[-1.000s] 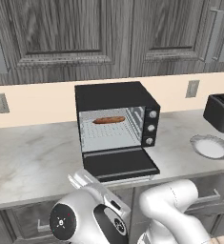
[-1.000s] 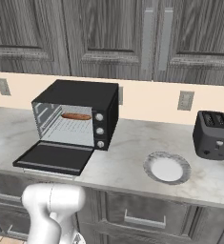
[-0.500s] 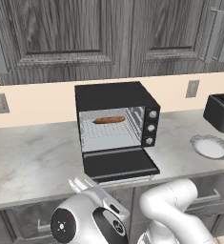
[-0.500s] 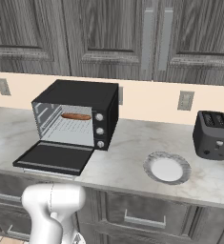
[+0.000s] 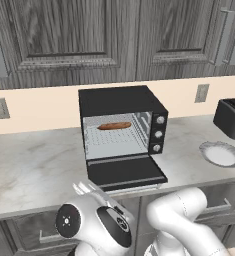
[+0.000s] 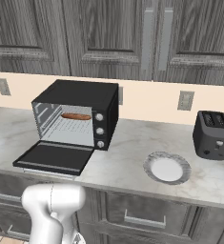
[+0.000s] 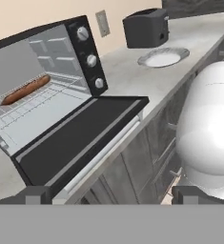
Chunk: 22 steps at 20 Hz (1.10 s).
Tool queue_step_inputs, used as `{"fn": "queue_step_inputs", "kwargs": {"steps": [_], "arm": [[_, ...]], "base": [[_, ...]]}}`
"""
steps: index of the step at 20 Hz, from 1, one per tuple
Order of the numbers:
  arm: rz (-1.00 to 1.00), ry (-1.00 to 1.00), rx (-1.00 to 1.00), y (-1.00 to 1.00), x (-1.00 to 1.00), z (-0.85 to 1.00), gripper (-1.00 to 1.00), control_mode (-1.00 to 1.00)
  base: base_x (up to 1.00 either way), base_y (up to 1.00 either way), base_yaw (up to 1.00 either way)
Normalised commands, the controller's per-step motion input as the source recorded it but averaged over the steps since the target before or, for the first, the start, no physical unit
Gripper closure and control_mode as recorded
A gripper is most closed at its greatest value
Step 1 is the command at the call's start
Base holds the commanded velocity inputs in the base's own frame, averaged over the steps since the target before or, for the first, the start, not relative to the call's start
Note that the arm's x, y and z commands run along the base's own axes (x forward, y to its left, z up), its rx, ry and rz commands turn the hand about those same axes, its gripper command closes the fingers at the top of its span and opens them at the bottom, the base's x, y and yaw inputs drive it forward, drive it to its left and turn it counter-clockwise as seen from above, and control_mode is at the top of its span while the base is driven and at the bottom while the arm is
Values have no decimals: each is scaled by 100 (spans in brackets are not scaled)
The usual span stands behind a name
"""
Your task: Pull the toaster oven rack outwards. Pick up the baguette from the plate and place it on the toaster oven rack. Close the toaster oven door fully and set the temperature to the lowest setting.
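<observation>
Baguette (image 5: pixel 114 126) — slender, tapered — lies on the wire rack (image 5: pixel 114 142); end effector (image 7: pixel 111 195) spread wide, empty.

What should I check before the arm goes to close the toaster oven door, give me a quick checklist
1. Baguette lies on the toaster oven rack inside the toaster oven: ok.
2. Plate carries nothing: ok.
3. Toaster oven door closed: not ok, it lies folded down flat over the counter edge.
4. Gripper free to push: ok, open and holding nothing, below the door's handle in the hand view.
5. Rack pushed back far enough to clear the door: cannot tell.
6. Temperature knob at lowest: cannot tell, the markings on the three knobs are too small to read.
</observation>
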Motion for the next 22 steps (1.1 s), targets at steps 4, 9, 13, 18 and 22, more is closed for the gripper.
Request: {"fn": "queue_step_inputs", "kwargs": {"steps": [4,9,13,18,22], "arm": [[-8,1,0,6,13,-18,-100,-100],[-8,1,0,5,15,-13,-100,-100],[-7,5,0,6,24,-10,-100,-100],[-2,13,-1,12,28,-22,-100,-100],[0,17,-5,24,29,-31,-100,-100]], "base": [[0,0,0],[0,0,0],[0,0,0],[0,0,0],[0,0,0]]}}
